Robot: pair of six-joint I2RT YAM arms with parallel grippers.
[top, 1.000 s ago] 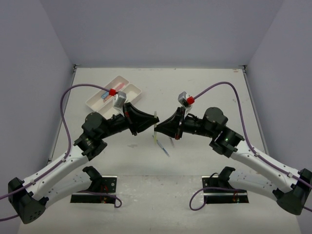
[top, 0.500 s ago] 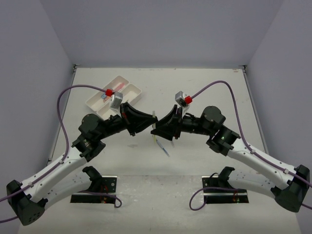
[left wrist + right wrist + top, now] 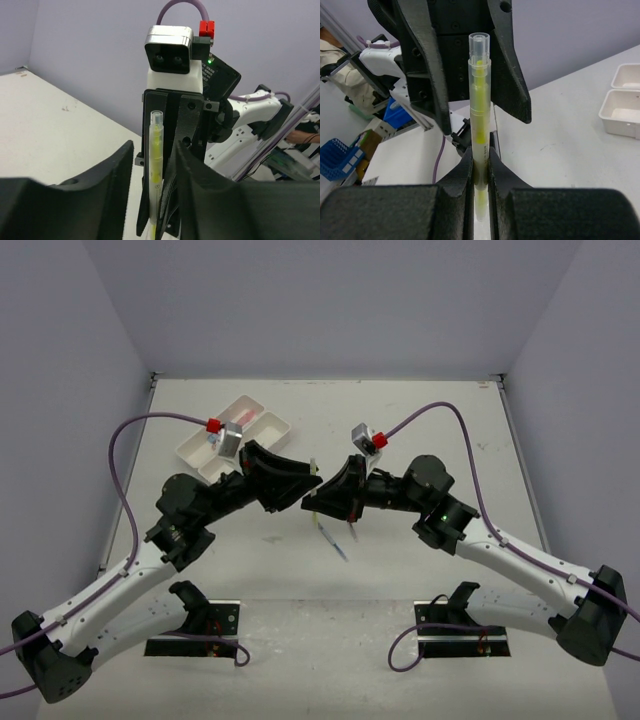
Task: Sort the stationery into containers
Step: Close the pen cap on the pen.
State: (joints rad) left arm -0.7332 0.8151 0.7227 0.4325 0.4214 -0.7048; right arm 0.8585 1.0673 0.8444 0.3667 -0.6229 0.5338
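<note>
My right gripper is shut on a yellow marker with a clear cap and holds it upright above the table's middle. My left gripper is open, its two jaws standing on either side of the marker without closing on it. In the top view the left gripper and the right gripper meet tip to tip. Two white trays lie side by side at the back left, partly hidden by the left wrist. Thin blue-grey pens lie on the table below the grippers.
The trays also show at the right edge of the right wrist view. The table's back edge and side walls close in the work area. Both arm bases and mounting plates sit at the near edge.
The right gripper has carried the yellow marker slightly left. The left gripper has opened so its open jaws now flank the marker.
</note>
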